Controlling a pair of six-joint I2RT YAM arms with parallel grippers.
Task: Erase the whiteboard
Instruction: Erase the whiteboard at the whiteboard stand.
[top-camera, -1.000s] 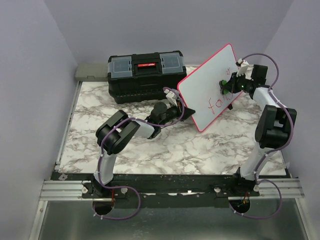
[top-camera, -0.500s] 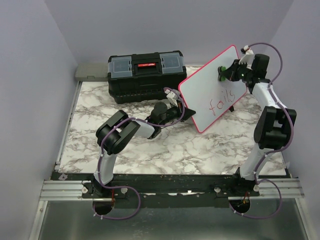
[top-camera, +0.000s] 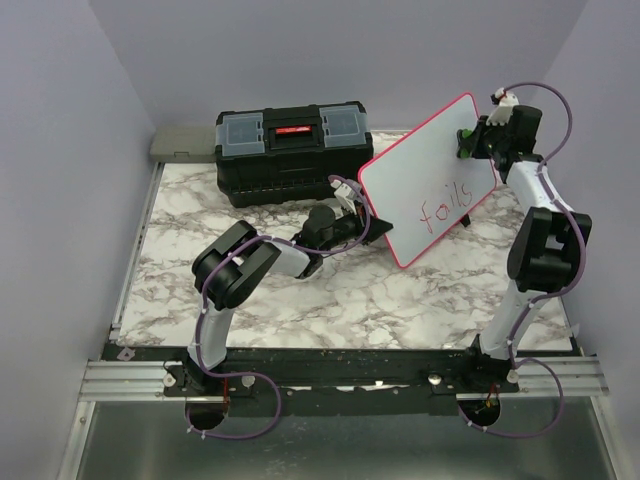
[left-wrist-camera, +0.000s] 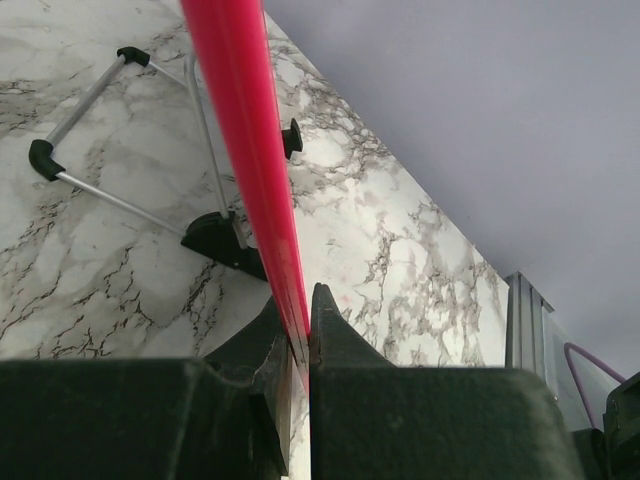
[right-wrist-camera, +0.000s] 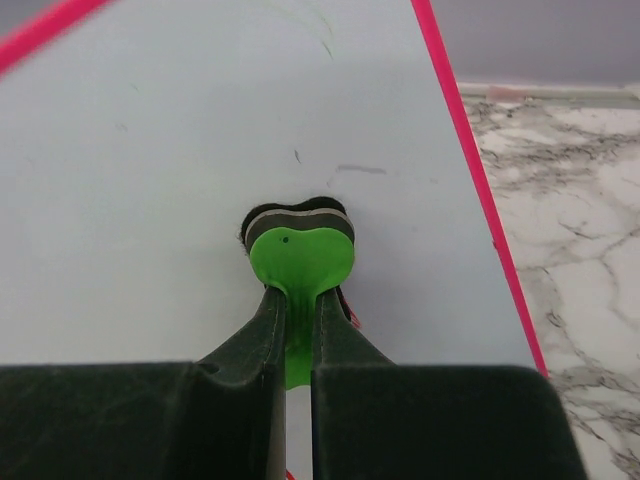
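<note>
The whiteboard (top-camera: 425, 180) with a pink-red rim is held tilted up off the marble table, red handwriting on its lower half. My left gripper (top-camera: 362, 226) is shut on its lower left edge; in the left wrist view the red rim (left-wrist-camera: 248, 150) runs up from between my left gripper (left-wrist-camera: 298, 335). My right gripper (top-camera: 478, 142) is shut on a green eraser (top-camera: 466, 140) at the board's upper right corner. In the right wrist view the green eraser (right-wrist-camera: 300, 262) presses its dark pad against the white board (right-wrist-camera: 180, 150), held by my right gripper (right-wrist-camera: 298, 320).
A black toolbox (top-camera: 290, 150) stands at the back of the table, left of the board. The board's wire stand with black feet (left-wrist-camera: 215, 240) rests on the marble under it. A grey flat piece (top-camera: 182, 143) lies at the back left. Purple walls close in on three sides.
My right gripper has moved the green eraser up and right across the board, from above the handwriting to the upper right corner. The board has shifted a little to the right. The left arm holds still.
</note>
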